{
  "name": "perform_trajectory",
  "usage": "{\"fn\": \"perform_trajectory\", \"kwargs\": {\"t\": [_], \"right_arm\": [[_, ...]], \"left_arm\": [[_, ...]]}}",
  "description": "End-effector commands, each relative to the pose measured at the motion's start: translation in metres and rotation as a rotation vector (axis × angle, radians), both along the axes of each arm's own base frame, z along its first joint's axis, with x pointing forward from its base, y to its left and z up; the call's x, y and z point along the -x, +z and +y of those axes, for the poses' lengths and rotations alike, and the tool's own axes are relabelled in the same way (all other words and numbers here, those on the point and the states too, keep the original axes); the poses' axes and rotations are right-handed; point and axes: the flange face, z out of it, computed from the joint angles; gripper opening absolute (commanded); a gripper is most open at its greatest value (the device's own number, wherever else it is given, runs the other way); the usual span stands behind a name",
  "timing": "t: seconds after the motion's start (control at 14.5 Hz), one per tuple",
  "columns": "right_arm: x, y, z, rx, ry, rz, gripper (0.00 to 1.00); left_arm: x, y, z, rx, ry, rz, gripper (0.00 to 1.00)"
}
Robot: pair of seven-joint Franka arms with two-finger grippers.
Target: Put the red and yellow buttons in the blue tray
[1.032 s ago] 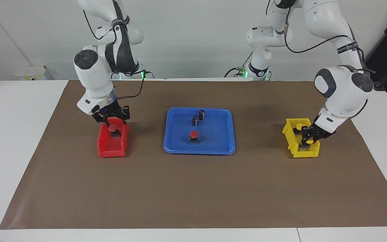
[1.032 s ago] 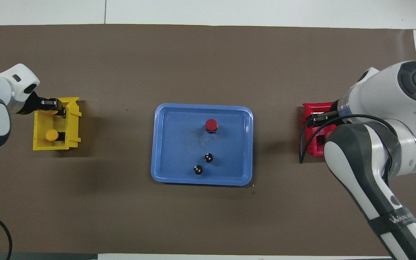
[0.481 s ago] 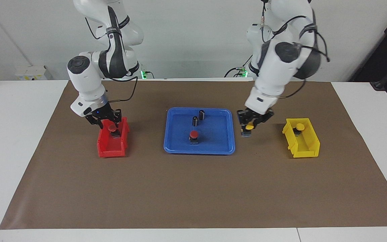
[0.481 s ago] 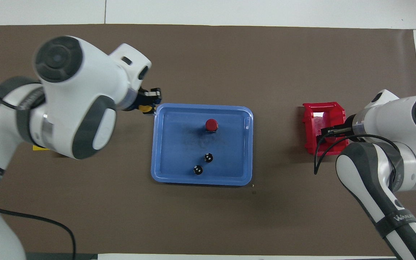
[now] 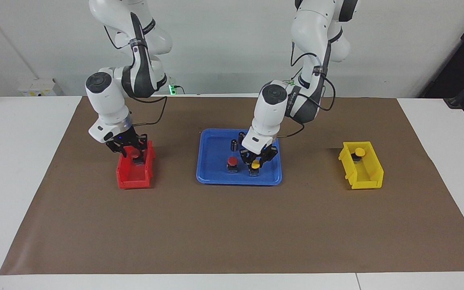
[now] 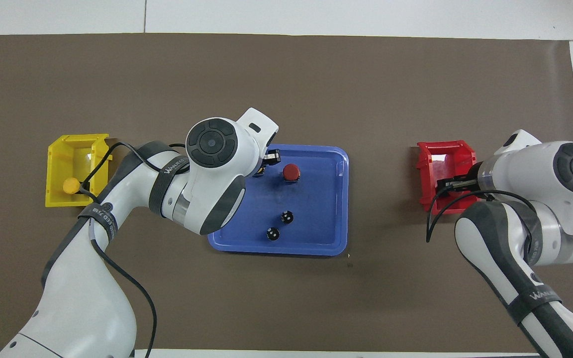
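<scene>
The blue tray [image 5: 216,181] [image 6: 336,199] lies mid-table. A red button [image 5: 232,161] [image 6: 291,171] stands in it. My left gripper [image 5: 255,163] is shut on a yellow button [image 5: 255,164], held low inside the tray beside that red button; whether its base touches the floor I cannot tell. From overhead the left arm hides this button. Another yellow button [image 5: 360,152] [image 6: 71,186] sits in the yellow bin [image 5: 371,177] [image 6: 75,144]. My right gripper [image 5: 132,150] [image 6: 448,185] is down in the red bin [image 5: 133,181] [image 6: 443,151], around a second red button [image 5: 135,153].
Two small dark capless cylinders [image 5: 234,145] [image 6: 287,217] stand in the tray, nearer to the robots than the buttons. The bins sit at either end of the brown mat, red toward the right arm's end, yellow toward the left arm's end.
My left gripper lifted a yellow button out of the yellow bin and carried it across into the blue tray. The right gripper stayed at the red bin, shifting slightly around the red button.
</scene>
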Motion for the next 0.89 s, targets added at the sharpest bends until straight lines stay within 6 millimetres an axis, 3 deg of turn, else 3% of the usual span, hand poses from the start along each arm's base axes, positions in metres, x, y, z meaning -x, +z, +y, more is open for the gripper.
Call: {"fn": "perform_trajectory", "kwargs": {"t": [0.0,0.14,0.21,0.28,0.34,0.48,0.62,0.76,0.83], "right_arm": [[0.01,-0.009,-0.002,-0.009,0.006,-0.006,0.64],[0.014,-0.012,-0.004,-0.009,0.005,0.002,0.61],[0.015,-0.013,-0.004,-0.009,0.006,0.003,0.55],[0.015,-0.013,-0.004,-0.008,0.008,0.005,0.5],[0.015,-0.013,-0.004,-0.008,0.015,0.01,0.43],[0.011,-0.008,-0.005,-0.006,0.033,0.011,0.32],[-0.006,0.013,-0.004,-0.007,0.036,0.027,0.32],[-0.033,0.042,0.002,-0.009,0.042,0.079,0.32],[-0.046,0.058,0.007,-0.01,0.045,0.095,0.32]], "left_arm": [[0.001,-0.001,0.002,0.006,-0.007,0.005,0.99],[0.007,0.019,-0.003,0.017,-0.021,0.0,1.0],[0.007,0.044,0.005,0.02,-0.016,0.008,1.0],[0.004,0.071,0.016,0.019,-0.007,0.018,1.0],[-0.003,0.098,0.042,0.016,-0.003,0.029,1.0],[-0.033,0.127,0.129,0.002,-0.047,0.04,1.0],[-0.063,0.13,0.221,-0.009,-0.036,0.051,1.0],[-0.077,0.124,0.295,-0.024,-0.07,0.05,1.0],[-0.077,0.117,0.32,-0.027,-0.091,0.056,1.0]]}}
